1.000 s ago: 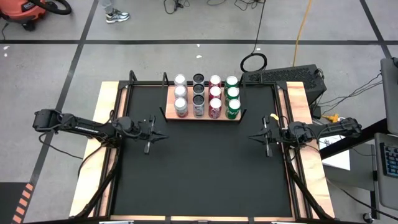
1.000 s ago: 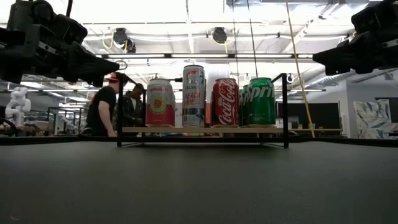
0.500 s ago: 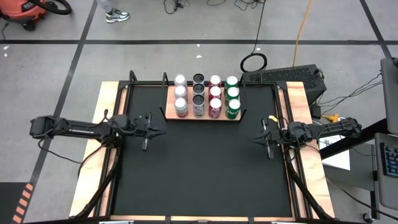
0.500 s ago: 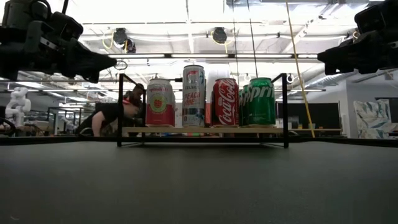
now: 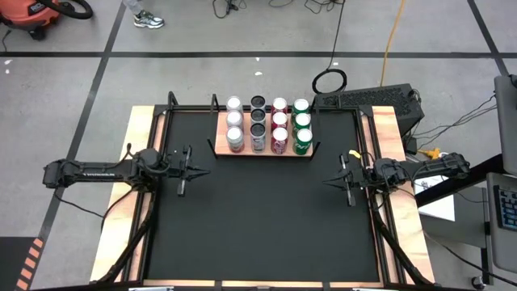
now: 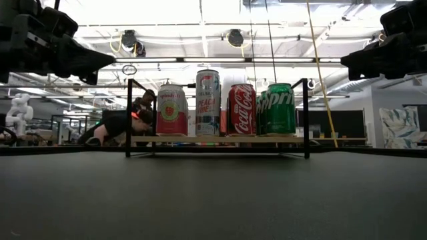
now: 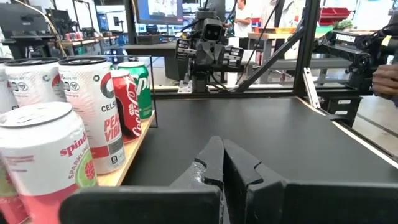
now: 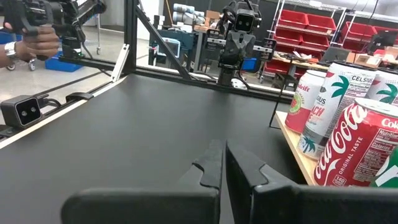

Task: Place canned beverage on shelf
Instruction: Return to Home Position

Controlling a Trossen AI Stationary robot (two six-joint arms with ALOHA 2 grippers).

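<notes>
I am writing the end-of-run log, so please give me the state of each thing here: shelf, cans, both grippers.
Shelf: holds twelve cans, four columns of three.
Cans: all upright, none gripped.
Left gripper: shut, empty, above the mat's left side.
Right gripper: shut, empty, above the mat's right side.

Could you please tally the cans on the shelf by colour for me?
Pink cans: 3
White cans with black tops: 3
Red cans: 3
Green cans: 3
Total: 12 cans, all standing on the shelf
</notes>
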